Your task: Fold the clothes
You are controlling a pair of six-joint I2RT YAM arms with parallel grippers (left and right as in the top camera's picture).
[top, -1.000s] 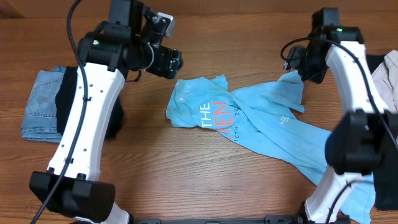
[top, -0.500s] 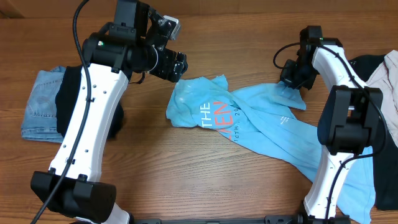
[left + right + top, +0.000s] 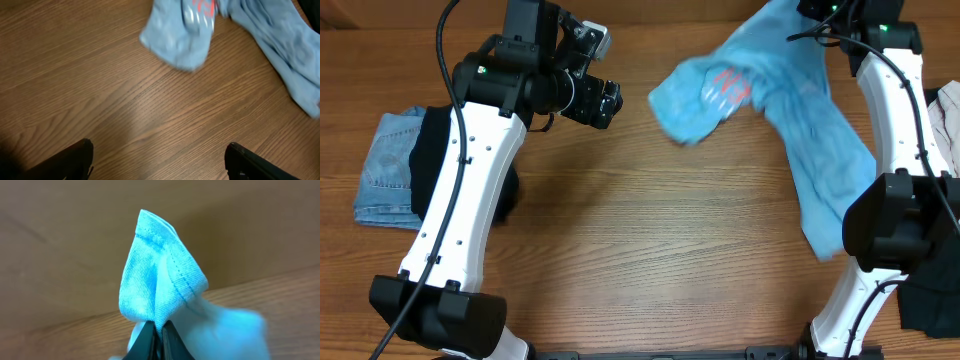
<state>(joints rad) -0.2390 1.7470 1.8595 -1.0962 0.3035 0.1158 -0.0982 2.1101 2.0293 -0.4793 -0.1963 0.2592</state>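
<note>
Overhead: the light blue T-shirt [image 3: 790, 90] is seen hung up off the tabletop [image 3: 650, 260] right of centre, a short way from the left hand [image 3: 610, 104].

Left wrist: the left hand's fingers [image 3: 70, 160] are spread wide, with the T-shirt lying beyond them.

Right wrist: the right hand [image 3: 157, 339] is clamped on the T-shirt's stitched hem.

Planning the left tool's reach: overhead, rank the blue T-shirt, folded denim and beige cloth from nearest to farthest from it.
1. Blue T-shirt, just right of the left tool.
2. Folded denim, far left.
3. Beige cloth, right edge.
</note>
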